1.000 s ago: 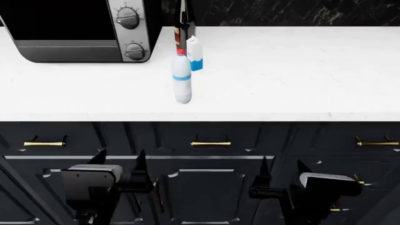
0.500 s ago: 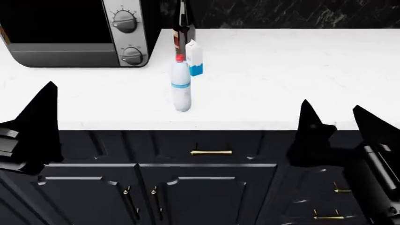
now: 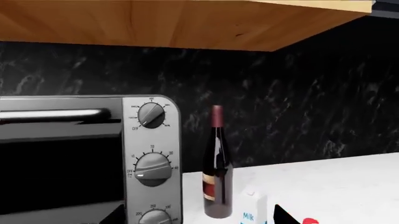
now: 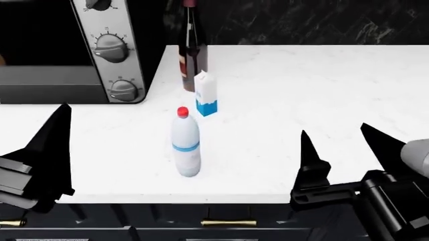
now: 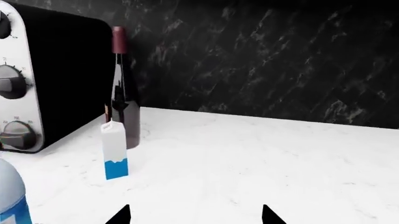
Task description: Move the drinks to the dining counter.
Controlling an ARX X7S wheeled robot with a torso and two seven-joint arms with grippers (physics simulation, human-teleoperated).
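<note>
Three drinks stand on the white marble counter (image 4: 322, 90). The clear water bottle (image 4: 186, 145) with a red cap is nearest the front edge. Behind it stand the white-and-blue milk carton (image 4: 206, 94) and the dark-red wine bottle (image 4: 192, 55). My left gripper (image 3: 196, 219) is open at the counter's front left; in the head view only one of its fingers (image 4: 54, 145) shows. My right gripper (image 4: 342, 150) is open over the front edge, right of the water bottle, holding nothing. The right wrist view shows the carton (image 5: 115, 151), wine bottle (image 5: 123, 102) and water bottle (image 5: 11, 196). The dining counter is out of view.
A black and silver toaster oven (image 4: 67, 50) with knobs stands at the back left, close beside the wine bottle. A dark marble wall (image 4: 302, 20) backs the counter. A wooden cabinet (image 3: 174, 23) hangs above. Gold-handled dark cabinets (image 4: 228, 222) lie below the edge.
Both grippers have risen from in front of the cabinet doors to the counter's front edge. The head view has moved closer to the drinks.
</note>
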